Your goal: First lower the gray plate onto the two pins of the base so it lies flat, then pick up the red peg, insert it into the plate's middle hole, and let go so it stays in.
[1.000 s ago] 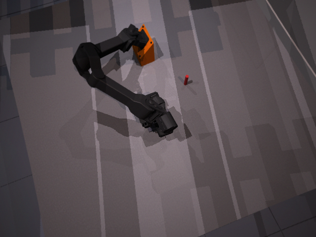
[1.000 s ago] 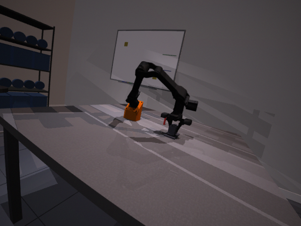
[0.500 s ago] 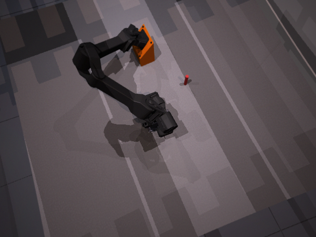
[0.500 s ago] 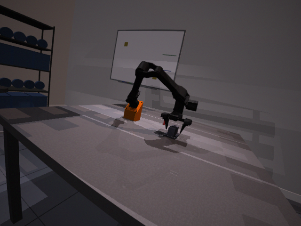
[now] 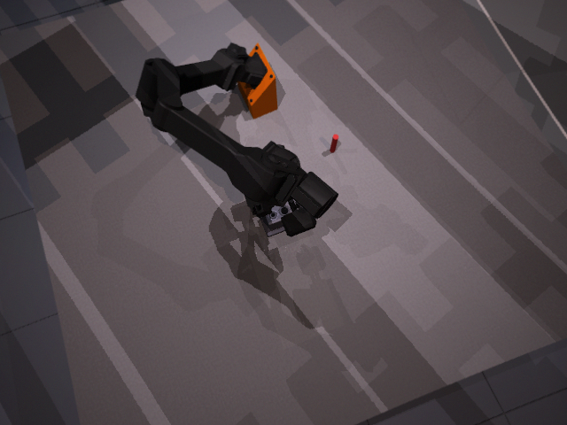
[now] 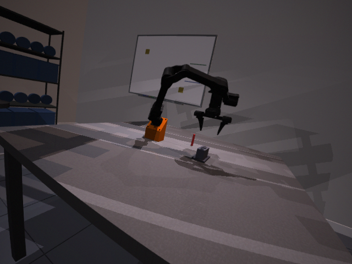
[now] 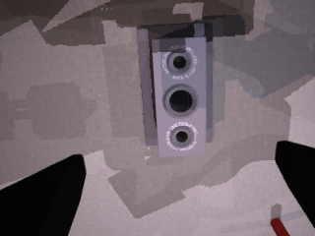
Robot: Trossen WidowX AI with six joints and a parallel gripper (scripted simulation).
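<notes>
The gray plate (image 5: 278, 220) (image 6: 202, 153) (image 7: 198, 117) sits on the base (image 5: 275, 233) (image 6: 196, 158) (image 7: 148, 103) and looks flat, with its three-hole face up. Its middle hole (image 7: 180, 100) is dark and empty. The outer holes show smaller dark centres; the pins cannot be made out clearly. My gripper (image 6: 209, 132) (image 7: 181, 157) is wide open and empty, above the plate and clear of it. The red peg (image 5: 333, 143) (image 6: 193, 139) (image 7: 280, 228) stands upright on the table, apart from the base and outside the fingers.
The orange arm mount (image 5: 265, 104) (image 6: 154, 133) stands on the table (image 5: 182, 357) (image 6: 170, 198), beyond the peg from the plate. A whiteboard (image 6: 170, 65) and a shelf rack with blue items are in the background. Patchy shadows cross the table.
</notes>
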